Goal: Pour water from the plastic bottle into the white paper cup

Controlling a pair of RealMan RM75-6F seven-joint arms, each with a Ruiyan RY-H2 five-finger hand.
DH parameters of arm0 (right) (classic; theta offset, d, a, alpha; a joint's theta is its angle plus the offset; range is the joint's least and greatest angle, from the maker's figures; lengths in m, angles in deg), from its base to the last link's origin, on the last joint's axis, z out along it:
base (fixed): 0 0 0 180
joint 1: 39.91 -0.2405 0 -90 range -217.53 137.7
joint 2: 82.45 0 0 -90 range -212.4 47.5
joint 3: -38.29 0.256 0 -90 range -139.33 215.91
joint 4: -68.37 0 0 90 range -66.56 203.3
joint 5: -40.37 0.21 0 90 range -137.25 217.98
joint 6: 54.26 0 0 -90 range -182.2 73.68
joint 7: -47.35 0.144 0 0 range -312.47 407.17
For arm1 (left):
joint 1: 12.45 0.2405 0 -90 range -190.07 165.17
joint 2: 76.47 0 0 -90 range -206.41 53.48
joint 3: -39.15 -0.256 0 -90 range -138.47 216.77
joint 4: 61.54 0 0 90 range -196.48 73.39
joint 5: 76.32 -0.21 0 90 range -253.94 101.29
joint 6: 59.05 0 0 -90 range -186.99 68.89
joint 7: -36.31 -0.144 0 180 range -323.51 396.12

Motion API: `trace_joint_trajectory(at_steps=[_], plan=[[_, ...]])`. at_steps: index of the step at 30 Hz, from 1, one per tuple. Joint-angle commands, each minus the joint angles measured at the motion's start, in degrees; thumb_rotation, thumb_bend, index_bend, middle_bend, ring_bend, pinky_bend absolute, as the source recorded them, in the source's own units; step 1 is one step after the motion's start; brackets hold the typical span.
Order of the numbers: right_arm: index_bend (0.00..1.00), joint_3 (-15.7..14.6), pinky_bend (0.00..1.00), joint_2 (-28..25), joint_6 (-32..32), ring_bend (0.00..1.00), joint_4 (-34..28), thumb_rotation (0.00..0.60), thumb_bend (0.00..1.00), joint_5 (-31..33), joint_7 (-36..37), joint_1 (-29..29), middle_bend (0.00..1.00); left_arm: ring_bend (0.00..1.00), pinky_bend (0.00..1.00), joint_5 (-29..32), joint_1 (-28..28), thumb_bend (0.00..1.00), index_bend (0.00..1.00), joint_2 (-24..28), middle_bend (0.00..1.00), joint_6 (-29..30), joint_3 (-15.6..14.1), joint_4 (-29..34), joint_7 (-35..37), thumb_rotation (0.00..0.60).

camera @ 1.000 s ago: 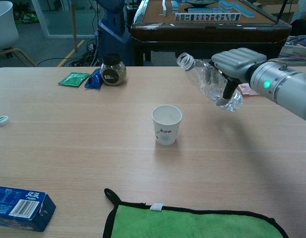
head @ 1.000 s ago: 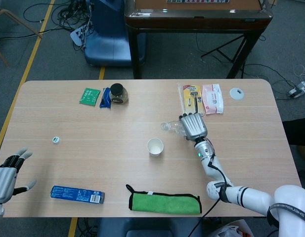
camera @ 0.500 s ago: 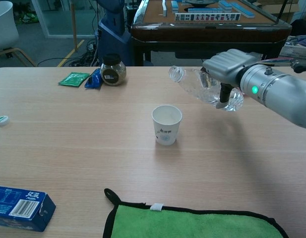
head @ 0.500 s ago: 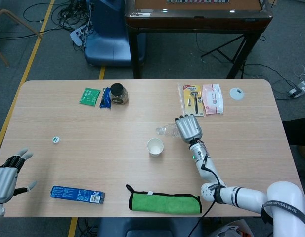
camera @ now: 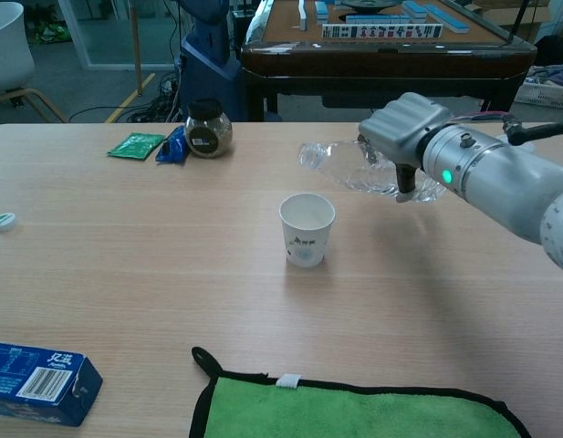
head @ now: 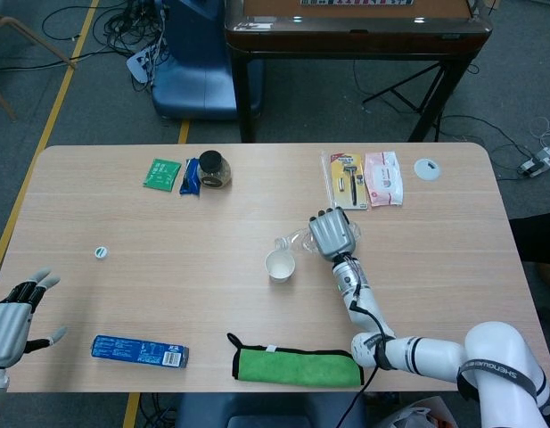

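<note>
My right hand [head: 331,235] [camera: 401,134] grips a clear plastic bottle [camera: 347,169] [head: 293,241] with no cap on. The bottle lies almost level in the air, its open mouth pointing left, just above and behind the white paper cup [camera: 307,228] [head: 280,265]. The cup stands upright mid-table, and I see no water stream. My left hand [head: 13,314] hovers at the table's near left corner, fingers spread, holding nothing. The chest view does not show it.
A small bottle cap [head: 101,252] [camera: 3,220] lies at the left. A blue box [head: 139,351] and a green cloth [head: 298,366] sit along the near edge. A jar [head: 214,168], green and blue packets [head: 162,174] and packaged items [head: 364,181] lie along the far side.
My right hand has tipped the bottle from slanted up to nearly level. The left hand has not moved.
</note>
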Motion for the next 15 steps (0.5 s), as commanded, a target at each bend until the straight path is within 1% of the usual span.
trace_joint_trajectory(at_steps=[1,6,15], plan=[[0.63,-0.58,0.54,0.32,-0.7,0.53,0.07,0.6,0.26,-0.18,-1.36,-0.46,0.64,0.23,0.56,-0.06,0.05,0.11,0.23,0.07,0.16,0.1,-0.02,0.1,-0.02,0.6],[0.63,-1.73,0.55,0.31,-1.94,0.54,-0.55,0.6,0.26,-0.15,-4.76,-1.08,0.65,0.23,0.56,-0.03,0.05,0.11,0.23,0.13,0.16,-0.03,-0.09,0.17,-0.07,0.6],[0.63,-3.14,0.55,0.06,-3.84,0.54,-0.51,0.6,0.26,-0.53,-8.46,-1.43,0.65,0.23,0.56,0.38,-0.05,0.11,0.23,0.07,0.16,-0.38,-0.03,0.31,-0.63,0.6]])
